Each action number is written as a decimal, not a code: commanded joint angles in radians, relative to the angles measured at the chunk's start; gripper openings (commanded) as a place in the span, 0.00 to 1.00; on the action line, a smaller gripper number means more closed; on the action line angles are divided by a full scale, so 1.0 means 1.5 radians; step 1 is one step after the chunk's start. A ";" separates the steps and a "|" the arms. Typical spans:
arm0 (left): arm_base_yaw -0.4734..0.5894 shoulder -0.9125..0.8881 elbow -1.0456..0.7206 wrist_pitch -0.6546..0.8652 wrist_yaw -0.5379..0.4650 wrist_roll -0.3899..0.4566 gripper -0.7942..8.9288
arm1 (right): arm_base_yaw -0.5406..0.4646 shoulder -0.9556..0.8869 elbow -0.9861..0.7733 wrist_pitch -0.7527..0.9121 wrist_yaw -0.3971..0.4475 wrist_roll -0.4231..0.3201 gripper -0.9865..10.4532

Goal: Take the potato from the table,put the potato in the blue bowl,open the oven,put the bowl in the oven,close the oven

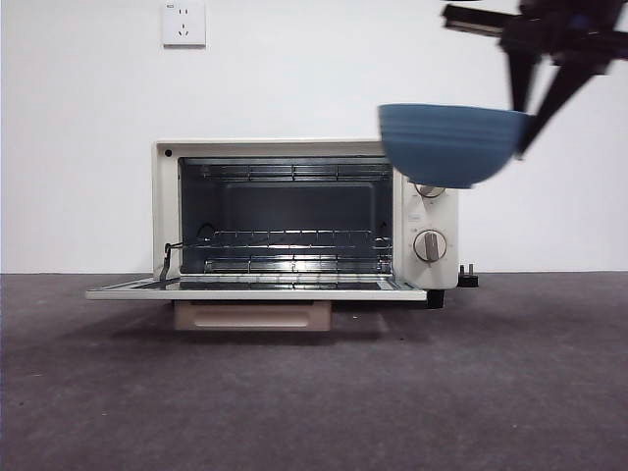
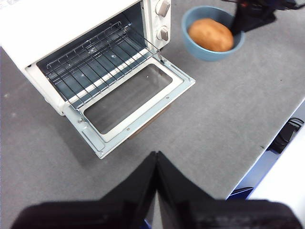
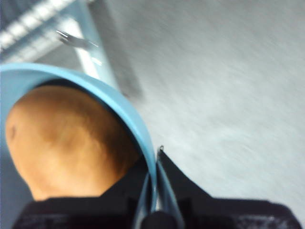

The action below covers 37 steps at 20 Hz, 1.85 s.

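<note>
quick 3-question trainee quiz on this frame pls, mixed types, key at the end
1. True or false: the oven door is shut.
2. What lies in the blue bowl? A) nothing B) the potato C) a fork
3. Fill in: the right gripper is clamped on the bowl's ____, holding it up off the table.

Key: 1 false, the door lies folded down. 2 B. 3 rim. The left gripper is shut on nothing, back from the oven.
</note>
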 commanded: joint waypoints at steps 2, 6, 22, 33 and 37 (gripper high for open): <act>-0.002 -0.003 -0.003 0.002 -0.002 0.004 0.08 | 0.020 0.106 0.108 -0.007 -0.002 0.010 0.08; -0.002 -0.003 -0.003 0.002 -0.002 0.004 0.08 | 0.032 0.239 0.252 -0.078 0.001 0.016 0.08; -0.002 -0.004 -0.003 0.002 -0.002 0.004 0.08 | 0.058 0.417 0.424 -0.030 -0.013 0.188 0.08; -0.003 -0.004 -0.003 0.001 -0.002 0.003 0.08 | 0.057 0.439 0.424 0.018 0.016 0.242 0.08; -0.007 -0.004 -0.003 0.001 -0.002 0.003 0.08 | 0.052 0.439 0.424 0.020 0.021 0.241 0.08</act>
